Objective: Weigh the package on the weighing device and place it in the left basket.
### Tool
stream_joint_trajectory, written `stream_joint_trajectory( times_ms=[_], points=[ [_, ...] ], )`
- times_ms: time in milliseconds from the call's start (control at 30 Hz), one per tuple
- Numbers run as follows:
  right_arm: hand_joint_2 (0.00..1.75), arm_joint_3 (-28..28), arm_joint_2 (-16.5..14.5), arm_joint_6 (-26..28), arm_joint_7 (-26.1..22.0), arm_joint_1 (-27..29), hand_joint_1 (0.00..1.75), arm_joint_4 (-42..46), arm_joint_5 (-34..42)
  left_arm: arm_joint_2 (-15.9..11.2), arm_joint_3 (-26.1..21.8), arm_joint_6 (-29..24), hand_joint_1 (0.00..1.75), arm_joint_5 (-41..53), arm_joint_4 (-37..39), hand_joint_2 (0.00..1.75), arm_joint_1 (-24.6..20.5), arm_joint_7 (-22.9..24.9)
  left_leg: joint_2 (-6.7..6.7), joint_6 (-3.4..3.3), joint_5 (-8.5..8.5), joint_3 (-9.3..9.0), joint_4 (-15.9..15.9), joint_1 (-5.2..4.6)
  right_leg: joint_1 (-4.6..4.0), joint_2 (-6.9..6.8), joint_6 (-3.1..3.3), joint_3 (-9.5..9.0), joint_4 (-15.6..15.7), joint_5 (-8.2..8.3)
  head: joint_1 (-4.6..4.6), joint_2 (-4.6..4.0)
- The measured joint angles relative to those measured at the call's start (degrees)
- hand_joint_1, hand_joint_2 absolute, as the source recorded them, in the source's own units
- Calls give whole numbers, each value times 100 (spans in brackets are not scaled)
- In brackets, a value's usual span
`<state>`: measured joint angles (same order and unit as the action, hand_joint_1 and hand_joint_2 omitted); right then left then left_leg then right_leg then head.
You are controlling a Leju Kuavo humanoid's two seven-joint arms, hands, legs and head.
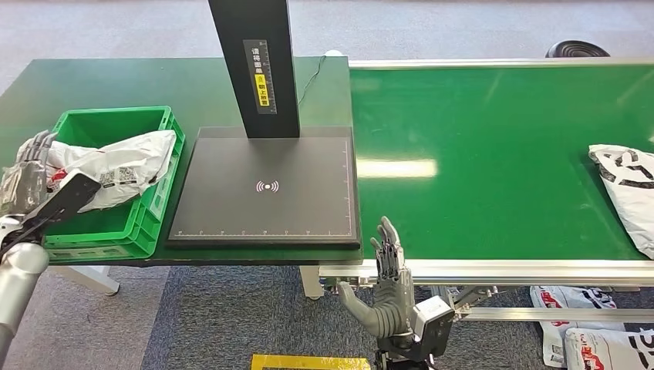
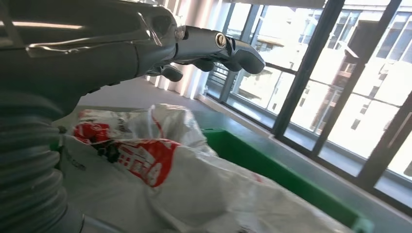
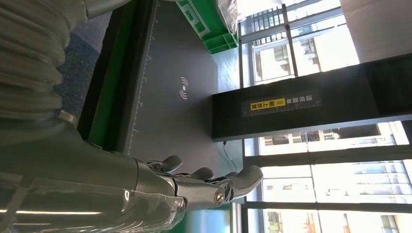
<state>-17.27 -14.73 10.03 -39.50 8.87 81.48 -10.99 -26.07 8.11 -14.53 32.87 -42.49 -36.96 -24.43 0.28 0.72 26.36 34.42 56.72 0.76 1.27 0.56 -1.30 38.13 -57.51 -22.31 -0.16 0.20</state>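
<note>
Package: the white package (image 1: 116, 166) lies in the green basket (image 1: 116, 239) at my 9 o'clock, long axis toward 2 o'clock.
Left hand: my left hand (image 1: 27, 166) hangs just above its near end, fingers apart, holding nothing.
Right hand: my right hand (image 1: 389, 281) is spread, empty, well apart at 6 o'clock.
Scale: the weighing plate (image 1: 266, 189) is bare.
Nearer: left.

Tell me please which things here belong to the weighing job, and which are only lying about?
Belong to the job:
- white package, lying in the green basket
- black weighing device
- left hand, open beside the package
- right hand, open, at the belt's near edge

Only lying about:
- another package on the green conveyor belt
- packages on the floor
</note>
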Motion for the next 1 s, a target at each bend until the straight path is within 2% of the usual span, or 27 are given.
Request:
stream_joint_trajectory(
  times_ms=[133, 300, 433, 700, 933, 1000],
  points=[
    [175, -41, -31, 29, -7, -99, 0, -58, 84, 265, 268, 181, 0, -170, -311, 175, -450, 1, -8, -1, -1, -1, 2, -1, 1, -7, -1, -5, 0, 4, 0, 0],
    [175, -151, -38, 124, -22, -198, 0, -169, 257, 631, 694, 31, 0, -825, -797, 175, -1107, -86, -2, 0, -1, -1, 2, -1, 1, -7, 0, -7, 0, 6, -1, 0],
    [175, -283, -18, 261, -26, -241, 0, -224, 372, 942, 906, -64, 0, -1369, -1151, 175, -1287, -174, -2, 0, 0, 0, 2, -1, 1, -6, 0, -4, 0, 6, 0, 0],
    [175, -366, 21, 303, -28, -286, 0, -274, 400, 1536, 1266, -219, 0, -1657, -1643, 175, -1180, -209, -2, -1, 0, 3, 2, -1, 2, -7, 0, -5, 0, 6, 0, 0],
    [175, -353, 22, 306, -34, -290, 0, -284, 315, 2003, 1368, -339, 0, -2031, -1991, 175, -622, -590, -2, -1, 1, 3, 2, -1, 2, -6, 0, -5, 0, 6, -1, 0],
    [175, -335, 21, 310, -34, -290, 0, -283, 293, 2149, 1386, -521, 0, -2087, -2082, 175, -408, -787, -1, -2, 3, 3, 2, -2, 3, -6, -1, -5, 0, 5, -1, 0]
  ],
)
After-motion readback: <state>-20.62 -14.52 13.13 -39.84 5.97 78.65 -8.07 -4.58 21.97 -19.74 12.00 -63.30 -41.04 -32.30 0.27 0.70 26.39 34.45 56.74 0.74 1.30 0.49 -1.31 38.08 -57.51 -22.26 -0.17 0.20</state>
